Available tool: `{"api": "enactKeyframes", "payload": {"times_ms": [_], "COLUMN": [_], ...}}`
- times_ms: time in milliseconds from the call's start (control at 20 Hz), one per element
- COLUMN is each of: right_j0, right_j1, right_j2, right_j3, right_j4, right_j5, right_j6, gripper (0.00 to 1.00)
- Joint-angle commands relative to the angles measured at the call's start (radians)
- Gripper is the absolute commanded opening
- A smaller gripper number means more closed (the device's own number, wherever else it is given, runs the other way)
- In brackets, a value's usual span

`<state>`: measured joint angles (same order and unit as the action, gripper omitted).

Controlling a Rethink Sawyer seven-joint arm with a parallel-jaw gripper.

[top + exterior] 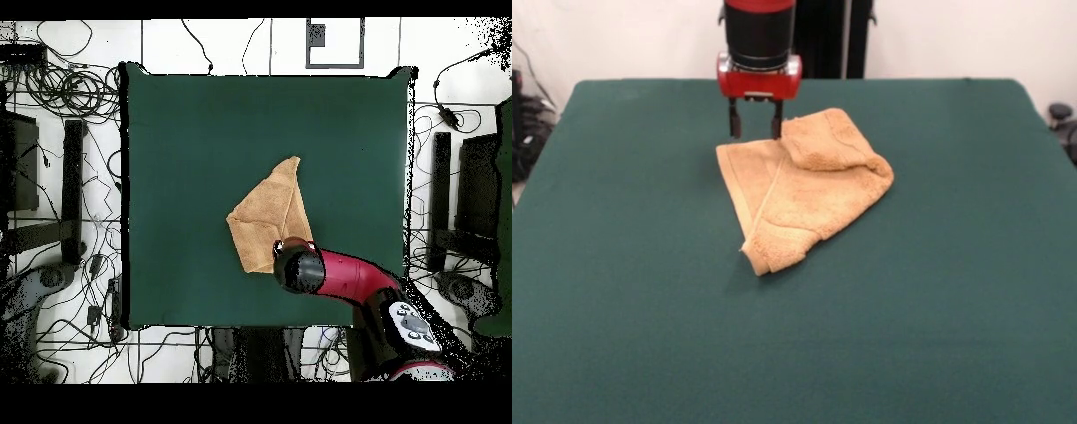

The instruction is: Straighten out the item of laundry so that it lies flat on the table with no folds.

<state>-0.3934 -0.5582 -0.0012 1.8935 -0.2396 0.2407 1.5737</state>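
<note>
One towel [803, 185] (folded), one table [618, 291], one arm [345, 278], two fingers [735, 119].

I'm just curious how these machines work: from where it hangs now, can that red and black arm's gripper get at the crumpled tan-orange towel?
Probably yes. The gripper hangs open right at the far edge of the folded tan-orange terry towel, and nothing else stands on the dark green felt table to block it.

From overhead, the red and black arm [325, 272] covers the tan-orange terry towel's [268, 222] corner nearest the robot-side edge. The front view's top edge cuts off the arm.
</note>
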Motion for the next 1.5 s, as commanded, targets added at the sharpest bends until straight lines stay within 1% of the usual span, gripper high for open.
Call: {"api": "enactKeyframes", "payload": {"times_ms": [50, 450, 800, 1500], "right_j0": [0.035, 0.054, 0.083, 0.093], "right_j1": [0.024, 0.005, 0.008, 0.017], "right_j2": [0.075, 0.070, 0.061, 0.050], "right_j3": [-0.019, 0.001, -0.001, 0.005], "right_j4": [-0.026, -0.018, 0.001, 0.004], "right_j5": [0.055, 0.057, 0.055, 0.033], "right_j6": [0.068, 0.093, 0.121, 0.131], "gripper": [1.00, 1.00, 1.00, 1.00]}}
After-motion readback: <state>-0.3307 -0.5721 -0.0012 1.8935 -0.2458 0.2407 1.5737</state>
